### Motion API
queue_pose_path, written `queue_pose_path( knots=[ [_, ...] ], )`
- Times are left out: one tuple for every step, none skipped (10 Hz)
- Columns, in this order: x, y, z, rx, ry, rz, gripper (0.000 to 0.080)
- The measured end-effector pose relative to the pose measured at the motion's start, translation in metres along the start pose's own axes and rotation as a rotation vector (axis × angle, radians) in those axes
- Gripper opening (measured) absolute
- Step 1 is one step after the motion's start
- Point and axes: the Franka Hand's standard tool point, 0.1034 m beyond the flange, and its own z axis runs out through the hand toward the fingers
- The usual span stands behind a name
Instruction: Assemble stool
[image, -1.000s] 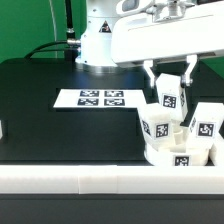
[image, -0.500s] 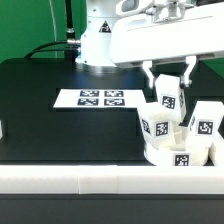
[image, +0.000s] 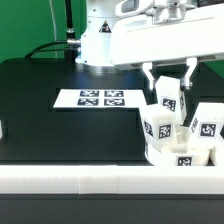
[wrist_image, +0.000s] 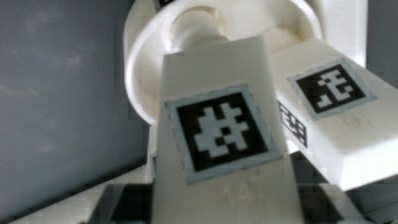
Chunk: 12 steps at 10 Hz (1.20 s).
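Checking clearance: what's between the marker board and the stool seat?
Only bare black table, in the exterior view, between marker board and seat.

A: Where is there room to pass?

B: The black table (image: 60, 125) lies bare on the exterior view's left, apart from the flat marker board (image: 98, 98); a gripper could cross there freely.

A: And the right?

B: Crowded; three upright legs (image: 157, 128) stand close together on the round seat (image: 178, 157), with narrow gaps between; the gripper (image: 168, 82) straddles the rear leg (image: 168, 98); the long white rail (image: 100, 180) blocks the near edge.
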Motion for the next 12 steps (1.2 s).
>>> queue_pose_path(
  knots=[
    [-0.001,0.0,0.001,-0.001,-0.001,-0.001,0.033],
    [-0.003,0.0,0.002,-0.002,-0.004,-0.003,0.033],
    [-0.005,0.0,0.003,-0.003,-0.006,-0.005,0.033],
    [-0.008,-0.001,0.004,-0.004,-0.009,-0.01,0.033],
    [-0.011,-0.002,0.004,-0.003,0.001,-0.015,0.033],
    [-0.013,-0.003,0.003,-0.006,0.003,-0.007,0.033],
    [-0.016,-0.004,0.001,-0.01,0.005,0.01,0.033],
    [-0.02,-0.005,0.0,-0.014,0.006,0.024,0.033],
    [-0.026,-0.006,-0.001,-0.018,0.008,0.033,0.033],
    [-0.028,-0.006,-0.002,-0.019,0.011,0.031,0.033],
    [-0.027,-0.006,-0.001,-0.019,-0.001,0.037,0.033],
    [-0.029,-0.004,0.001,-0.024,-0.016,0.038,0.033]
  ],
)
